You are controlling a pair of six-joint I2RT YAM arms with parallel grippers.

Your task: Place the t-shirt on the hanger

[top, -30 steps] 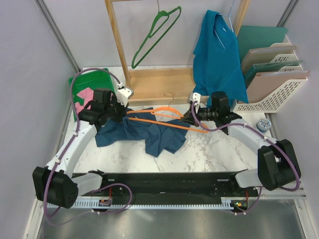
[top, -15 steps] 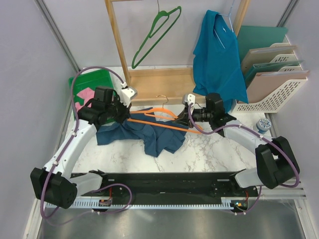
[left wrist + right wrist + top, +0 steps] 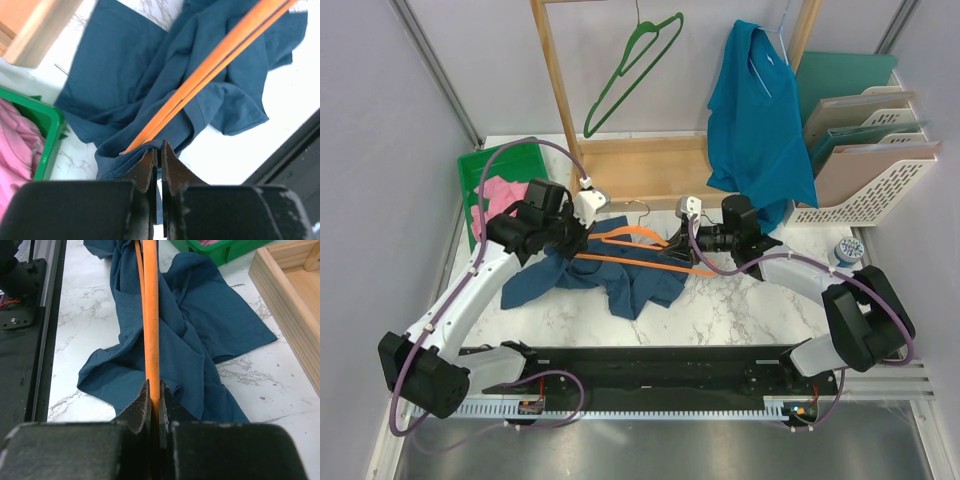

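Threading looks like the step in hand: the orange hanger (image 3: 650, 264) lies across the navy t-shirt (image 3: 640, 285), which sits crumpled on the marble surface (image 3: 740, 310) between the two arms. In the left wrist view one tip of the hanger disappears under a ribbed edge of the cloth. To do this bit well, the right arm probably wants to hold the hanger level and steady. The left arm can then draw that ribbed edge along the hanger's shoulder towards the hook, slowly enough that the fabric slides instead of bunching at the tip. It's also worth making sure the hanger goes inside the shirt and not just under a loose fold, and which of those it is can't be told from here. Lifting the whole lot a little off the surface would likely help the shirt drape and open up. As for the grippers, the left gripper (image 3: 161, 146) has its jaws pressed together right at the ribbed edge and seems to be pinching it, just beside the hanger tip. The right gripper (image 3: 154, 387) is clamped tight on the hanger's bar at the far end from the left one, with the shirt spread out underneath and not touching it.
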